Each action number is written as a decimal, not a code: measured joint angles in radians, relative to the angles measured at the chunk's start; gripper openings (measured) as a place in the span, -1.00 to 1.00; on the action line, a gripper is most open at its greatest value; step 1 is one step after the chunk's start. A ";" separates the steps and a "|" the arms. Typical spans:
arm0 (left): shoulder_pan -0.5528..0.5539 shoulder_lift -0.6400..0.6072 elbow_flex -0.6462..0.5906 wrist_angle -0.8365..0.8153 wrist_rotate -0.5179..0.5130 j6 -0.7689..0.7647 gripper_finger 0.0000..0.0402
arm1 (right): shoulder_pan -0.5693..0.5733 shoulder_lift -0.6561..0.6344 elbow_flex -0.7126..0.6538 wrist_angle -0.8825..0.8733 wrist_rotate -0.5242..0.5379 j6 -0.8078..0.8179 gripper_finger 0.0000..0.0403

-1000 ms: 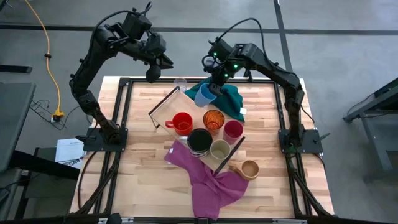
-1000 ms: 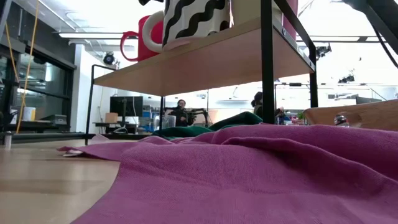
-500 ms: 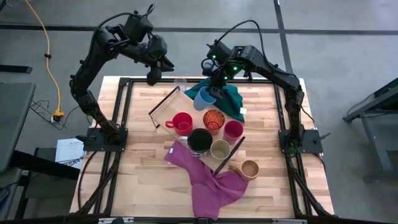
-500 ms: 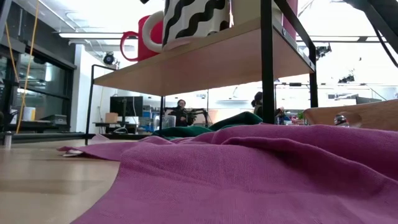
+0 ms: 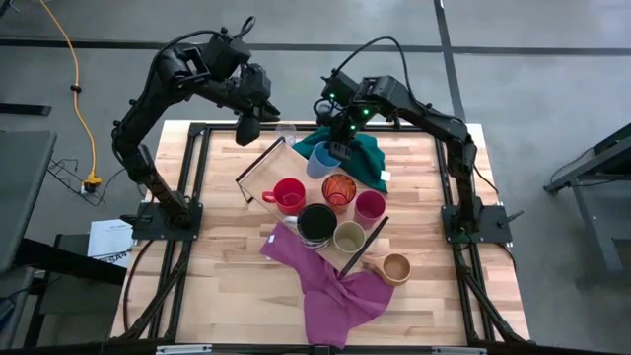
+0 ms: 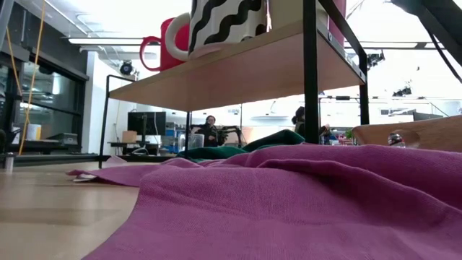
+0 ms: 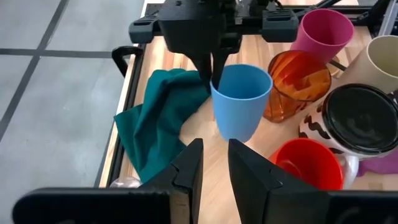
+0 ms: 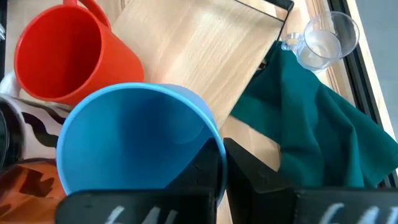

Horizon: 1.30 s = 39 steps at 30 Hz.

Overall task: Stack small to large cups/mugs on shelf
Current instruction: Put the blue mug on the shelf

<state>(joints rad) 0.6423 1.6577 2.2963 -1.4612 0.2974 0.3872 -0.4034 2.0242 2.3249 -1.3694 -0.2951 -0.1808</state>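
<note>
1. Centrally on the table (image 5: 217, 256) stands the shelf (image 5: 264, 170), set on a diagonal. On its board: red mug (image 5: 289, 195), black-and-white wavy mug (image 5: 316, 223), orange patterned cup (image 5: 338, 188), magenta cup (image 5: 370, 205), olive-beige cup (image 5: 349, 237).
2. Tan cup (image 5: 395, 267) sits on the tabletop just beyond the shelf's near end, beside the purple cloth (image 5: 335, 291), which trails out from under the shelf.
3. Green cloth (image 5: 363, 156) lies bunched at the far side, against the shelf's far edge. Clear glass cup (image 5: 286, 132) stands on the table by the far rail, next to that cloth.
4. Low view: purple cloth fills the foreground; shelf board overhead, red and wavy mugs on it.
5. Right gripper (image 5: 335, 148): fingers pressed together on the rim of the blue cup (image 5: 321, 156), one inside, one outside. Cup is held upright above the far end of the shelf, beside the orange patterned cup and the green cloth.
6. Left gripper (image 5: 247, 129): hovers over the far left of the table near the glass cup, fingers (image 7: 186, 171) slightly apart, holding nothing, pointed toward the blue cup.
</note>
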 joint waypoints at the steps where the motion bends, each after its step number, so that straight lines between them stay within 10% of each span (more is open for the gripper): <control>1: -0.002 0.000 0.000 -0.002 -0.003 0.000 -0.68 | 0.000 0.001 0.000 0.005 0.000 0.001 -1.00; 39: -0.003 0.000 0.000 -0.008 0.001 0.004 -0.68 | 0.025 0.054 0.000 0.009 -0.012 0.022 -1.00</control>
<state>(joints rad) 0.6395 1.6581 2.2963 -1.4696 0.2989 0.3916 -0.3786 2.0777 2.3249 -1.3605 -0.3069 -0.1585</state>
